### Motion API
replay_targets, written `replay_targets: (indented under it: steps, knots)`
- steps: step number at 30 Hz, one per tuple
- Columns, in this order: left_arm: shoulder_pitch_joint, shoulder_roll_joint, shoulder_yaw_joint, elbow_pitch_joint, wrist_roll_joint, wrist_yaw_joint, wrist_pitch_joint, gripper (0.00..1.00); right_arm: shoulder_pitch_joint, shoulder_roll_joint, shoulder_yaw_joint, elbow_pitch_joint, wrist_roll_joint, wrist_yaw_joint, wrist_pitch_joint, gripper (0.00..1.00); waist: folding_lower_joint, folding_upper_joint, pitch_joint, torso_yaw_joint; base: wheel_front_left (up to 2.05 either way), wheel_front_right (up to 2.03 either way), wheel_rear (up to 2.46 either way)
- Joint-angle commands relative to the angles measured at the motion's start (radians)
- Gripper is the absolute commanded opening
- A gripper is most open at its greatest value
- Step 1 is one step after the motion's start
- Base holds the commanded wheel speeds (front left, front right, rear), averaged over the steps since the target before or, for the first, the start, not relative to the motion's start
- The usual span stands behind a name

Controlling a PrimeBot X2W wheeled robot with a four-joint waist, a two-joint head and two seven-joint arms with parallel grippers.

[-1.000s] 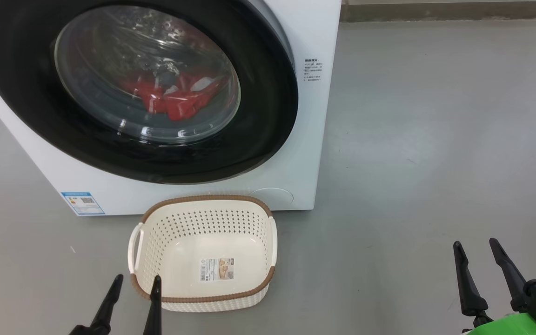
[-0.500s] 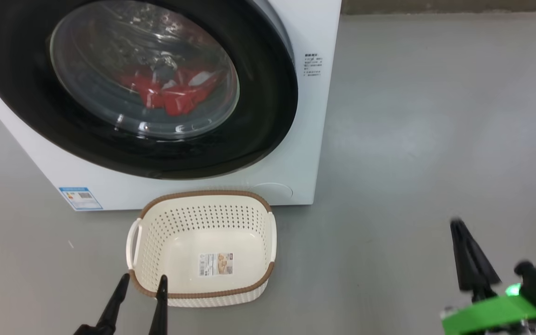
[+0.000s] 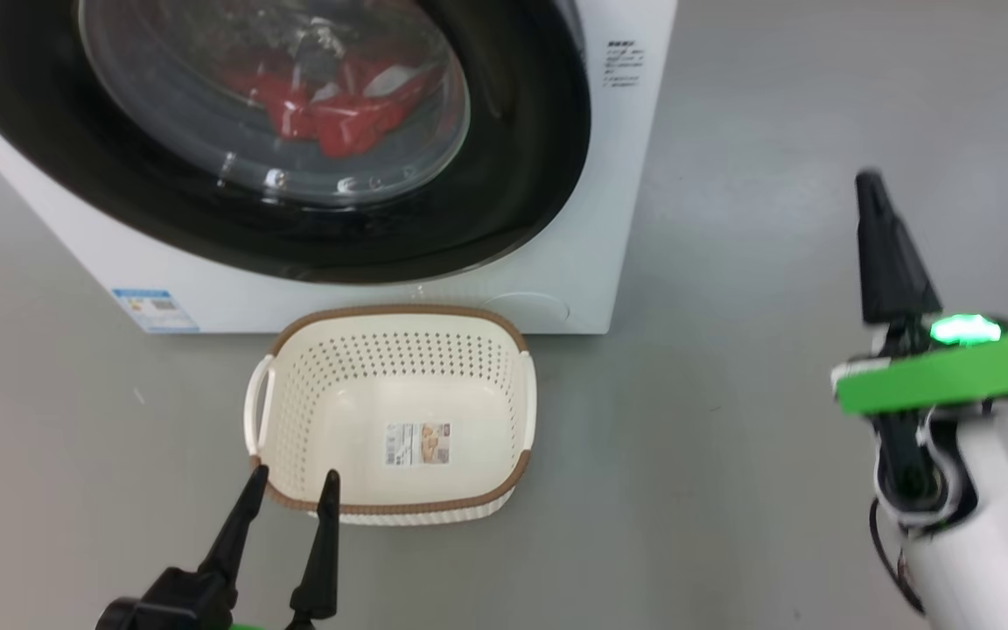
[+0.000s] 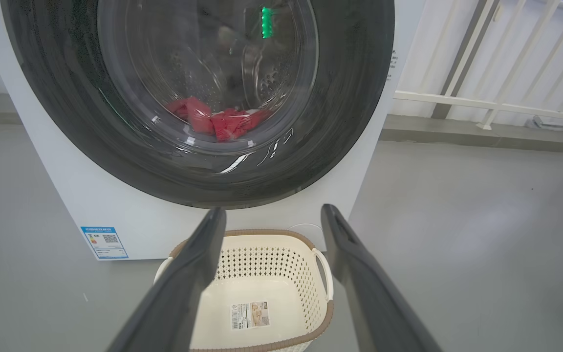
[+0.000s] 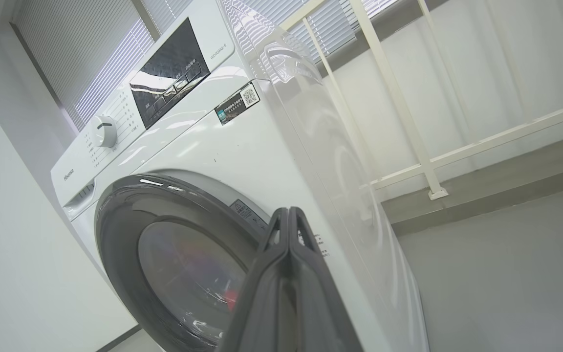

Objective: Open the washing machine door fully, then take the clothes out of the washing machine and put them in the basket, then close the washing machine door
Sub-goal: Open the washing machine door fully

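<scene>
The washing machine (image 3: 556, 262) stands at the upper left, and its door (image 3: 513, 157) with the wide black rim lies flush against the front. Through the door's glass I see the red clothes (image 3: 338, 105) in the drum, also the clothes (image 4: 218, 122) in the left wrist view. The cream basket (image 3: 399, 411) sits empty on the floor before the machine. My left gripper (image 3: 294, 490) is open at the basket's near rim. My right gripper (image 3: 871, 188) is shut on nothing, raised to the right of the machine, well apart from the door (image 5: 130, 230).
Grey floor (image 3: 775, 175) spreads to the right of the machine. A white railing (image 5: 408, 122) and a low kerb run along the wall behind. The machine's control panel and dial (image 5: 103, 131) sit at its top front.
My right gripper has closed and risen up and forward, now beside the machine. The head camera has shifted, so machine and basket sit differently in view. The left gripper stays open.
</scene>
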Motion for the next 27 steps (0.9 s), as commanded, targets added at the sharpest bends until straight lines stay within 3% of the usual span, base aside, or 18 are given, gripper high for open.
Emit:
replay_targets:
  steps: [1,8,17,21,27]
  knots:
    - [-0.039,0.003,0.023,-0.027,-0.01,0.004,-0.012,1.0,-0.073,-0.019,0.037,-0.006,0.041,0.007,-0.006,0.0,0.0,0.0,0.031,0.029,0.0,0.0,0.0]
    - [-0.079,0.003,-0.004,-0.035,-0.03,0.01,-0.012,1.0,-0.258,-0.086,0.122,0.101,0.261,0.007,0.033,0.0,0.0,0.0,0.084,0.066,0.0,0.0,0.0]
    - [-0.12,0.003,-0.036,-0.035,-0.053,0.013,-0.012,1.0,-0.463,-0.155,0.205,0.172,0.503,0.007,0.175,0.0,0.0,0.0,0.156,0.106,0.0,0.0,0.0]
    - [-0.143,0.003,-0.043,-0.038,-0.062,0.013,-0.012,1.0,-0.542,-0.149,0.199,0.215,0.646,0.007,0.271,0.0,0.0,0.0,0.188,0.122,0.0,0.0,0.0]
    - [-0.167,0.003,-0.049,-0.038,-0.069,0.012,-0.012,1.0,-0.645,-0.181,0.224,0.302,0.694,0.007,0.385,0.0,0.0,0.0,0.224,0.139,0.0,0.0,0.0]
